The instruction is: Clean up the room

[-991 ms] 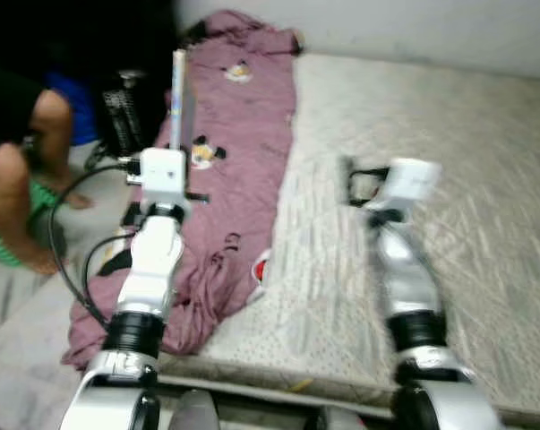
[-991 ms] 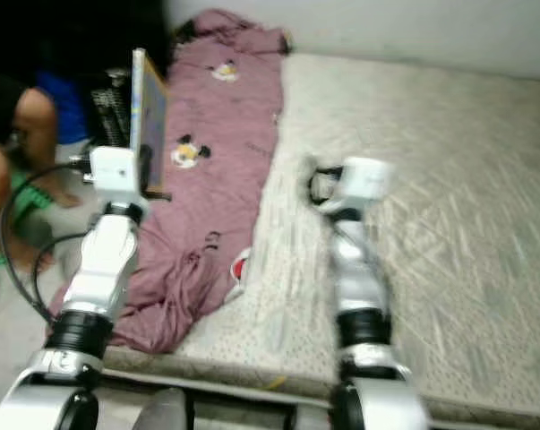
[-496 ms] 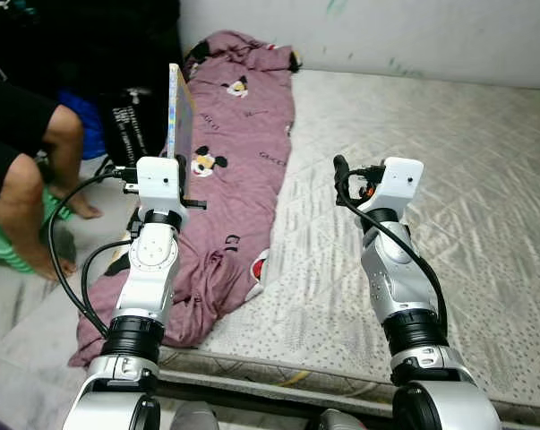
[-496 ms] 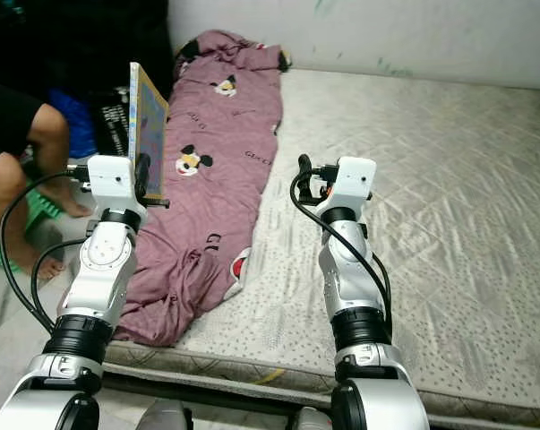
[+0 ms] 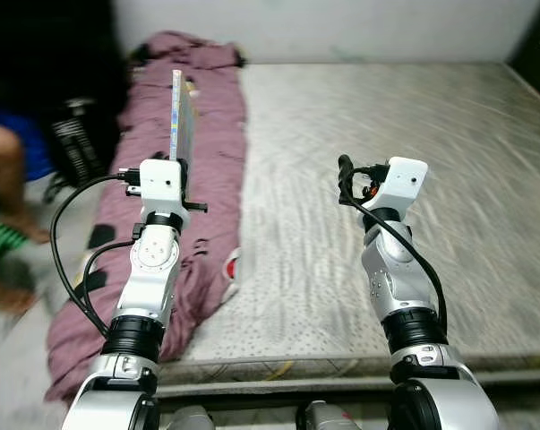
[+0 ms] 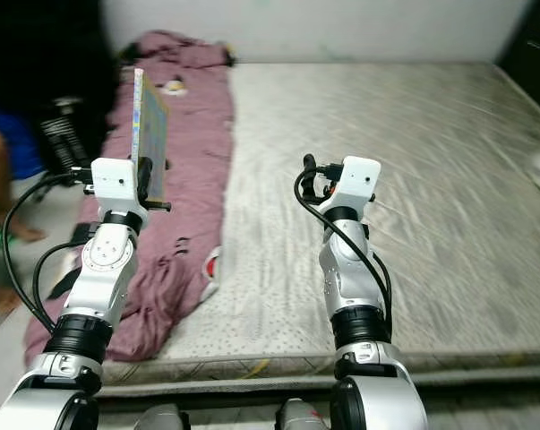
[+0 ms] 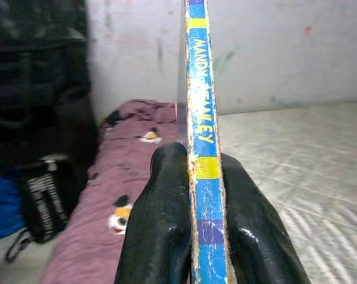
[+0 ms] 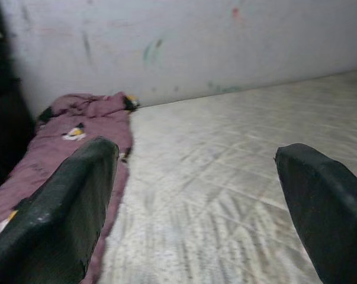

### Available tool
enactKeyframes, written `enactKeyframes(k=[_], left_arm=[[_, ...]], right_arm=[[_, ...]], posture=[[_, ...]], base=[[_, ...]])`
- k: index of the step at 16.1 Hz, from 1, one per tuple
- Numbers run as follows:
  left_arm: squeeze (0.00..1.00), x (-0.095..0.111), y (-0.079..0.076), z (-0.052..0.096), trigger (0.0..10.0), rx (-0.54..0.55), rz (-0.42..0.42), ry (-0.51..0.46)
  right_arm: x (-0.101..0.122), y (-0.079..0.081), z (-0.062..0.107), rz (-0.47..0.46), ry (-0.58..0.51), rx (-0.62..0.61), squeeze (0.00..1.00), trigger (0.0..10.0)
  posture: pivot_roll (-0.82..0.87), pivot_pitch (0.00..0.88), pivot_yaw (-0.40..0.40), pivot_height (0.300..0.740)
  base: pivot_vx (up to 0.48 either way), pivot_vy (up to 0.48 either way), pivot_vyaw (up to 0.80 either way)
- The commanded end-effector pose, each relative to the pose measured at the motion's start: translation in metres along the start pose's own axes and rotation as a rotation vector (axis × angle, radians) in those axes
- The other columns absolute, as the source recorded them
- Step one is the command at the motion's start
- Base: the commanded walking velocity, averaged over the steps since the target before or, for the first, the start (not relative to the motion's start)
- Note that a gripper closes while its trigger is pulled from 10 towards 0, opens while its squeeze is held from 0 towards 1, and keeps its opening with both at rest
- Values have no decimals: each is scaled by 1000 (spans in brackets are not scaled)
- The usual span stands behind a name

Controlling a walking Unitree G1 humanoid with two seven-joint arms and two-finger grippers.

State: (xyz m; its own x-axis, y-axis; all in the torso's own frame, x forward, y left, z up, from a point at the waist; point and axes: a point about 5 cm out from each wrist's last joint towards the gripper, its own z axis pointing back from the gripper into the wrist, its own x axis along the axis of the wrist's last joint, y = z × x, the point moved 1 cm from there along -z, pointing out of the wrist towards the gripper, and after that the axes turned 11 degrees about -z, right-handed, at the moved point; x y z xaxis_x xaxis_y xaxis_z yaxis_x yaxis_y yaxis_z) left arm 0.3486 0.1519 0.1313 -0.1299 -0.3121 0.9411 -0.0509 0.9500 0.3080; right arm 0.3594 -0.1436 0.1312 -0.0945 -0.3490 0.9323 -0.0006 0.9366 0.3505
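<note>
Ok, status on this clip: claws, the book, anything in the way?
Left claw shut on the book, held upright over the purple blanket. Right claw open, above the bare mattress. A person's leg at far left.

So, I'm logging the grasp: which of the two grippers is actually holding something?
The left gripper: its fingers are clamped on a thin blue and yellow book held upright on edge. The right gripper is open with nothing between its fingers, above the mattress.
</note>
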Motion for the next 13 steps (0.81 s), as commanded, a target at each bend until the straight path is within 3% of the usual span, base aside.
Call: enactKeyframes(k=[1, 8, 13], left_arm=[[0, 14, 2, -6, 10000, 8, 14, -59], [0, 14, 1, -8, 10000, 7, 38, -48], [0, 14, 1, -8, 10000, 8, 44, -47]], right_arm=[[4, 5, -4, 5, -10, 11, 0, 10000], [5, 8, -6, 14, -15, 27, 0, 10000], [5, 7, -6, 12, -13, 27, 0, 10000]], posture=[[13, 0, 12, 740], [15, 0, 5, 740], [15, 0, 5, 740]], base=[[0, 0, -800], [0, 0, -80], [-242, 0, 0]])
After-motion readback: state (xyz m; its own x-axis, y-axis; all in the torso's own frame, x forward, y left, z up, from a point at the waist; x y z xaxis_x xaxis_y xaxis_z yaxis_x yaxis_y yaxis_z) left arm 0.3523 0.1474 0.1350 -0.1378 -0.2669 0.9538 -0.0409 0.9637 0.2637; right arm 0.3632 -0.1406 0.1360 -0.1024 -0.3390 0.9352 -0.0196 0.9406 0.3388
